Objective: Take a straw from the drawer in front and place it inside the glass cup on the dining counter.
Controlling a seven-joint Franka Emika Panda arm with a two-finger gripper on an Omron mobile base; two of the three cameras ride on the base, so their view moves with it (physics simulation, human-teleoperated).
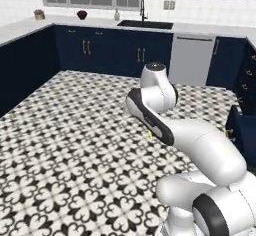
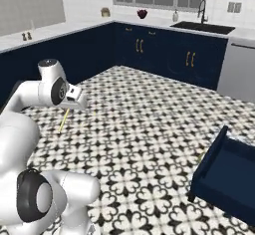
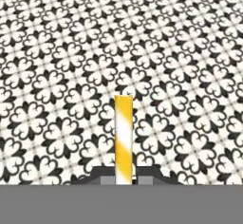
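Around the open drawer you have wide bare floor in front and to the left; its navy box stands pulled out, low at the right. Your gripper is clamped narrow on the straw, a thin yellow-and-white striped stick, held above the black-and-white patterned tiles well left of the drawer. Navy cabinets under a pale worktop line the far wall beyond it.

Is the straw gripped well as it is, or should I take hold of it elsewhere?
Keep this hold, I'd judge. The pincer is shut across the straw near one end, pinching its thin sides, so most of its length juts out freely, ready for dropping into a cup.
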